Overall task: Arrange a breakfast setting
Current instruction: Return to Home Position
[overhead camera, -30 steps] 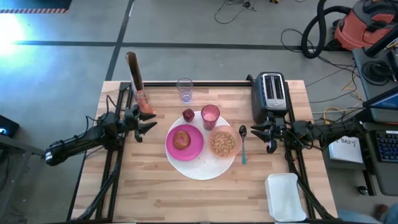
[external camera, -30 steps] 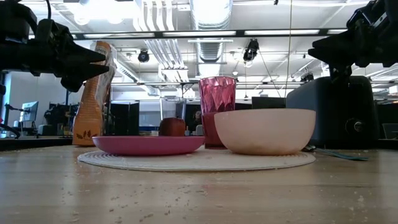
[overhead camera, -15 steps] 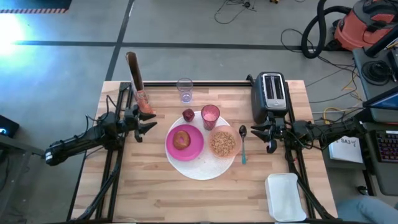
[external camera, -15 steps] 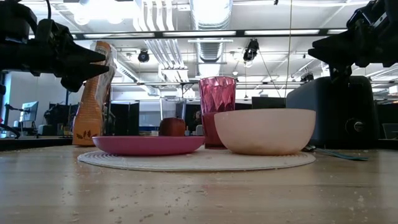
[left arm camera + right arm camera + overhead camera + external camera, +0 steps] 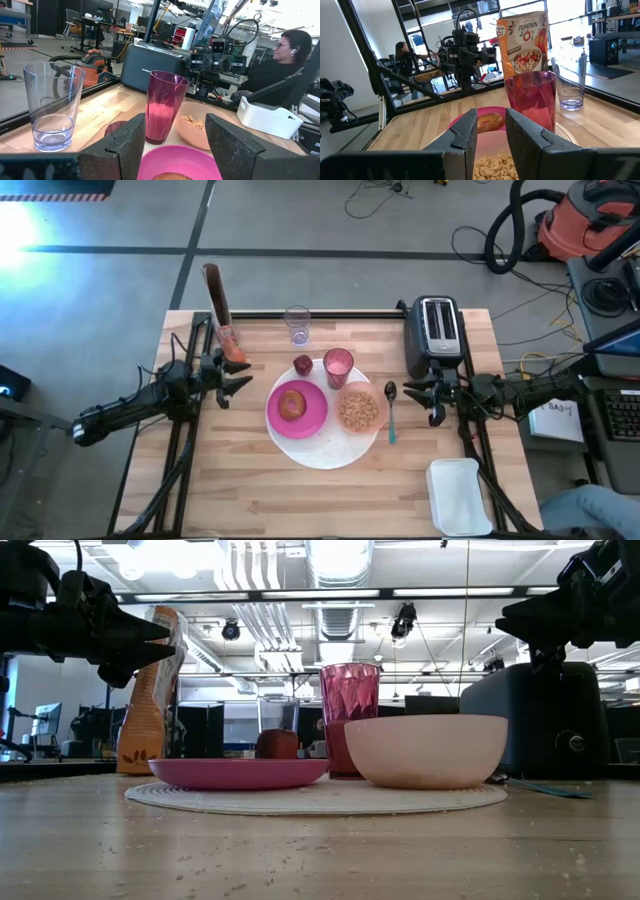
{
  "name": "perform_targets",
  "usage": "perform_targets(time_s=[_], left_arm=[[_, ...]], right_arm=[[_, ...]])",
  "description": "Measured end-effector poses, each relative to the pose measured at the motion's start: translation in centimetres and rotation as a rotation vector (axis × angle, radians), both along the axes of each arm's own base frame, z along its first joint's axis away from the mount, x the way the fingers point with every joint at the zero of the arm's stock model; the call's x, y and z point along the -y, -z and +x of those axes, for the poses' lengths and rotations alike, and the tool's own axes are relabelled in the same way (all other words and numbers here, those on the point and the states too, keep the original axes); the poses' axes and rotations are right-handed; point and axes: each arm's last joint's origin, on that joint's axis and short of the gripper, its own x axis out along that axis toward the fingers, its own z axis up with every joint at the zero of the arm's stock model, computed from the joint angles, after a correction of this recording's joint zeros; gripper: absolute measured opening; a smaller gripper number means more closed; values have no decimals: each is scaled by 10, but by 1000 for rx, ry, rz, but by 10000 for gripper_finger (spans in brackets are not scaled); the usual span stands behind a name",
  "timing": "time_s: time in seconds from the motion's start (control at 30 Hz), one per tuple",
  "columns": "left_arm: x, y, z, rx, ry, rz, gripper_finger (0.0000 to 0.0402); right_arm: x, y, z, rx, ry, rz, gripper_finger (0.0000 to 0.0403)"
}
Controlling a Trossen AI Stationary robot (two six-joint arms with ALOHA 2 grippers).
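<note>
A big white round disc [image 5: 325, 452] lies flat at the table's middle. On it rest a magenta plate [image 5: 310, 420] with a round toasted bread [image 5: 292, 402], a pink bowl [image 5: 359, 410] of cereal and a pink tumbler [image 5: 338, 365]. A small dark-red fruit [image 5: 303, 365] sits at the disc's far edge, and a blue-handled spoon [image 5: 391, 418] at its right edge. My left gripper [image 5: 243, 382] hovers open left of the plate, pointing level at it. My right gripper [image 5: 410, 391] hovers right of the spoon, open by a narrow gap [image 5: 491, 114], nothing between its fingers.
A cereal box [image 5: 222, 320] stands at the far left, a clear glass [image 5: 297, 323] at the far middle, a black toaster [image 5: 436, 330] at the far right. A white container [image 5: 460, 495] lies at the near right corner. A person [image 5: 285, 55] sits beyond the table's right side.
Both arms and all things on the table have kept still. A person beyond the table's near right corner has come further into the high view.
</note>
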Motion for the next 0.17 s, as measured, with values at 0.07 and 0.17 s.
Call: perform_targets(time_s=[0.07, 0.17], left_arm=[[0, 0, 0, 0, 0, 0, 190], [0, 0, 0, 0, 0, 0, 190]], right_arm=[[0, 0, 0, 0, 0, 0, 91], [0, 0, 0, 0, 0, 0, 91]])
